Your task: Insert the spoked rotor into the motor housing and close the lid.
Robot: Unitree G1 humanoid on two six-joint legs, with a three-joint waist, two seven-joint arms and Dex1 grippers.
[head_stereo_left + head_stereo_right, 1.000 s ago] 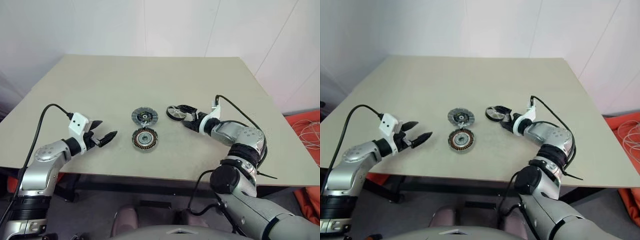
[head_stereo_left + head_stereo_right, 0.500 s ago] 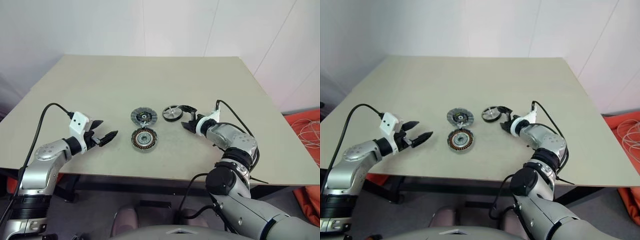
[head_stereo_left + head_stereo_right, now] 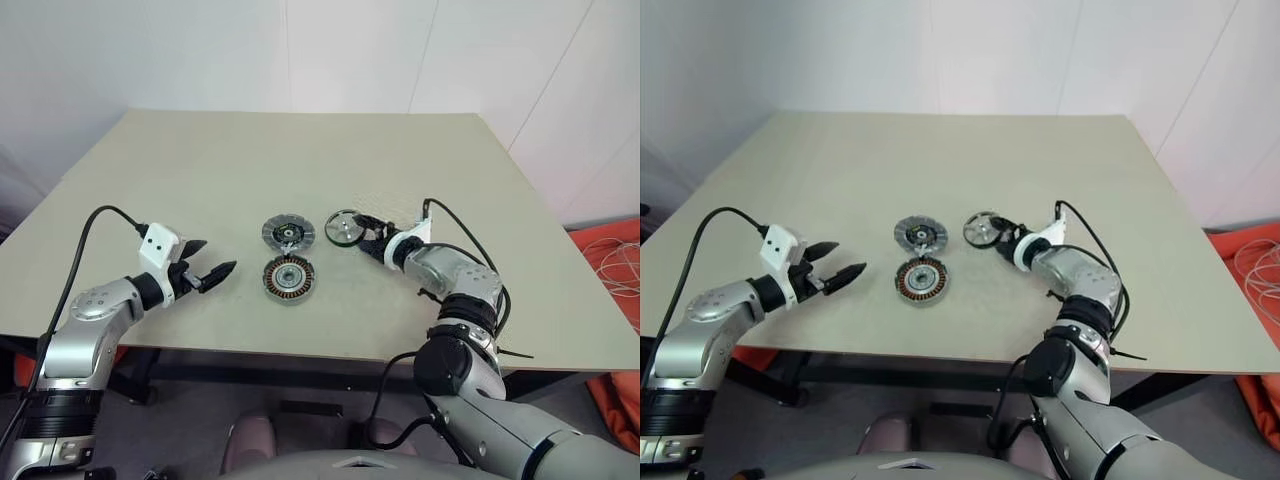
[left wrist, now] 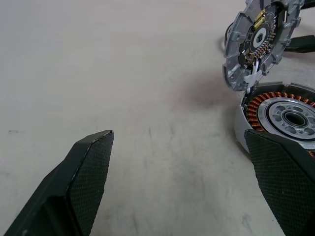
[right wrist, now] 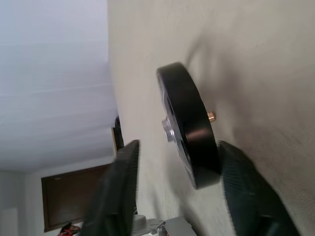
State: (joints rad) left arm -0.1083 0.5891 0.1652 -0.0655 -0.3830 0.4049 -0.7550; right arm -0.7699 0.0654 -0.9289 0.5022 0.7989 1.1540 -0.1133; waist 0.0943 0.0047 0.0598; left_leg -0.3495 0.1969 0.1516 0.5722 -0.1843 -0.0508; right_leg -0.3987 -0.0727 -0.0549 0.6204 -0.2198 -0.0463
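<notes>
The spoked rotor (image 3: 345, 228), black-rimmed with silver spokes, sits right of the lid (image 3: 289, 233). The lid leans tilted just behind the copper-wound motor housing (image 3: 290, 278). My right gripper (image 3: 364, 236) reaches in from the right, open, with a finger on either side of the rotor (image 5: 189, 130). One finger (image 5: 243, 191) touches the rim, and a gap remains at the other finger (image 5: 118, 191). My left gripper (image 3: 212, 270) hovers open and empty left of the housing (image 4: 290, 115), with the lid (image 4: 258, 39) beyond it.
The beige table (image 3: 200, 170) has bare surface to the left and behind the parts. Its front edge runs close below both arms. Orange material with cables (image 3: 615, 270) lies on the floor at the right.
My right gripper has slid left up to the rotor, rolled its wrist, and narrowed its fingers around it. The left arm has stayed still.
</notes>
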